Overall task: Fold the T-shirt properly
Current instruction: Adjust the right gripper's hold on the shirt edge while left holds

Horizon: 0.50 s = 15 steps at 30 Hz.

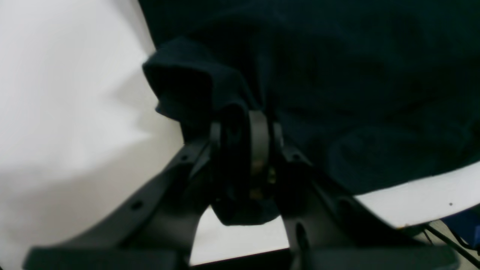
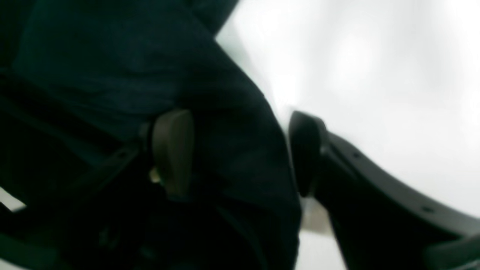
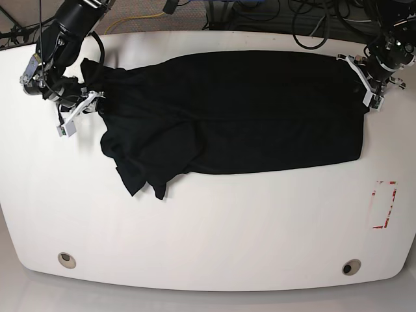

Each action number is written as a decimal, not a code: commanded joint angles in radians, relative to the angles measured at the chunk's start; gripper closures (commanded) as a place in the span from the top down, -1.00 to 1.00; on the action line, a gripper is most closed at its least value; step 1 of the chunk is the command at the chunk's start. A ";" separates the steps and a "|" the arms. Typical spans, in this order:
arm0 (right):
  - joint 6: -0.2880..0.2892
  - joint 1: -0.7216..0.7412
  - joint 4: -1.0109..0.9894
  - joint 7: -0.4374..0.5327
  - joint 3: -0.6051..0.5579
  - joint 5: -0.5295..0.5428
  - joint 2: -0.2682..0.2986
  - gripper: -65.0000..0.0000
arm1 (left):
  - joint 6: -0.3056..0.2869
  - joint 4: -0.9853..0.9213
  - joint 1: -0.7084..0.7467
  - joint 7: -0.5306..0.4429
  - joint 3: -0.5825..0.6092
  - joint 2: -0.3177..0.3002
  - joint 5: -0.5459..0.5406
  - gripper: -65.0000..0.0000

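No containers anywhere here, just the black T-shirt (image 3: 234, 110) spread across the far half of the white tabletop (image 3: 214, 234). It lies lengthwise from one arm to the other. Toward the left arm's side the cloth sits flat with a clean straight edge and a squared corner. Toward the right arm's side it is bunched and rumpled, with a crumpled flap trailing toward the near edge in a ragged point. No print shows, only solid dark fabric with soft creases.

Over to the left gripper (image 1: 245, 135), at the shirt's far corner in the base view. Its wrist view shows the fingers (image 1: 258, 138) pressed close together with a fold of black cloth pinched between them, a small loop of fabric puffed up just beside the grip and a tail of it hanging down behind.

Now the right gripper (image 2: 240, 150), at the bunched end of the shirt. Its fingers (image 2: 172, 150) stand spread wide, one lying against the dark fabric, the other out over bare white tabletop, with a ridge of cloth rising between the two. They straddle that ridge without squeezing it.

Near the tabletop's corner on the left arm's side sits a red dashed rectangle (image 3: 383, 205), well apart from the shirt.
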 commanded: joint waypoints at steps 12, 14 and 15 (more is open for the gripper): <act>0.001 -0.039 0.019 -0.012 -0.001 0.084 0.001 -1.00 | -0.001 0.020 -0.011 -0.016 -0.008 -0.013 -0.018 -0.74; 0.001 -0.057 0.025 -0.012 -0.001 0.128 0.023 -1.00 | -0.001 0.020 -0.016 -0.016 -0.008 -0.013 -0.018 -0.74; 0.001 -0.065 0.036 -0.012 -0.001 0.148 0.032 -1.00 | -0.001 0.020 -0.017 -0.016 -0.008 -0.013 -0.018 -0.74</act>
